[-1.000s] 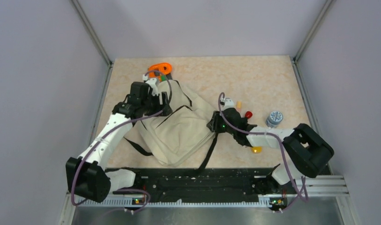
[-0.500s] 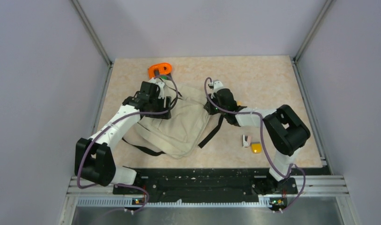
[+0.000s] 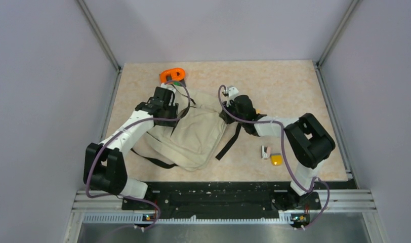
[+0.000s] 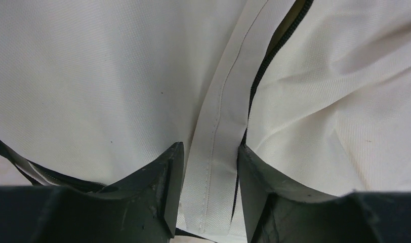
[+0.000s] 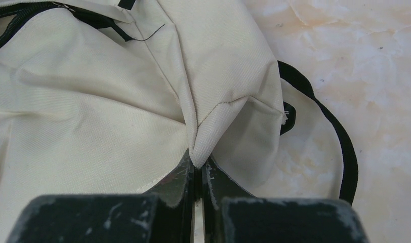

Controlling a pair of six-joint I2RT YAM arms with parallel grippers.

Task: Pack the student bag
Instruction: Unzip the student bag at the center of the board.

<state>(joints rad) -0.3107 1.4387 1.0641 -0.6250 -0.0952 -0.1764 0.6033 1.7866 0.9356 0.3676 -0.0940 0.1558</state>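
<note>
The left arm reaches over the far left corner of the student bag. Its left hand points down at the cloth, jaws half apart astride a flat stitched band beside a black zipper line. Whether they press the band I cannot tell. The right arm bends in to the bag's far right edge, where the right hand is pinched tight on a folded corner of finely woven beige fabric. The bag lies soft and crumpled on the marbled bench, a black webbing strap looping out beside that corner.
</note>
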